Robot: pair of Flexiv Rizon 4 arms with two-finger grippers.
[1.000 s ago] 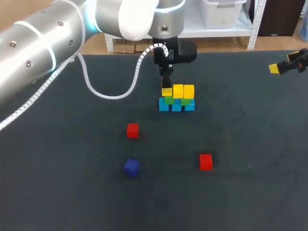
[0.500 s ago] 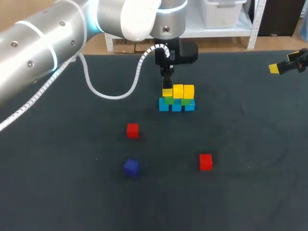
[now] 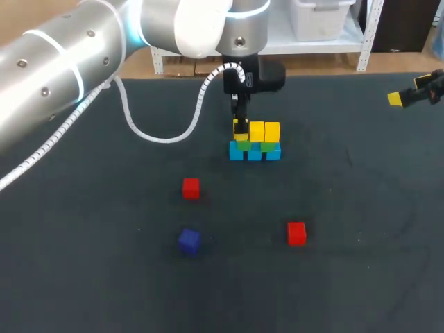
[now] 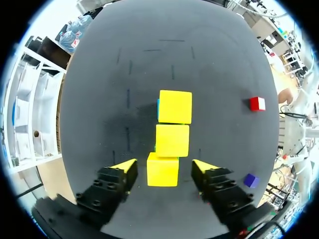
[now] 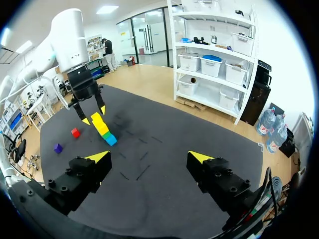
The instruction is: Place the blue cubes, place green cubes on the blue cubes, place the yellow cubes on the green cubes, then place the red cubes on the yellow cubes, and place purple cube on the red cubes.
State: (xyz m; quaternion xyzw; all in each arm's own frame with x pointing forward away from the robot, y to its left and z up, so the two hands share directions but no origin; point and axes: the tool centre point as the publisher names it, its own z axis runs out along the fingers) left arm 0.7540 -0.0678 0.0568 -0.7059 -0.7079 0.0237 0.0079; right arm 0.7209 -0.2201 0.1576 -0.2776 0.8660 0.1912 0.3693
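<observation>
Left wrist view, left gripper (image 4: 163, 165) spread clear of yellow cube (image 4: 163, 172), gap unseen from head view, right gripper (image 5: 148, 156) wide, empty

- A robot lab, by the look of it;
- a left arm (image 3: 69, 62) and a right arm (image 3: 431, 87) reach over one dark table (image 3: 361, 277);
- small coloured cubes (image 3: 254, 142) stand stacked on it.

The stack on the charcoal-black table (image 3: 361, 277) ran sky-blue cubes (image 3: 254, 152), green cubes (image 3: 244, 144), yellow cubes (image 3: 264, 130) upward, while in front of the stack lay a red cube (image 3: 191, 188), a second red cube (image 3: 296, 233) and a dark purple-blue cube (image 3: 189, 240), and above the stack the left gripper (image 4: 164, 167) had black fingers, yellow-tipped.
</observation>
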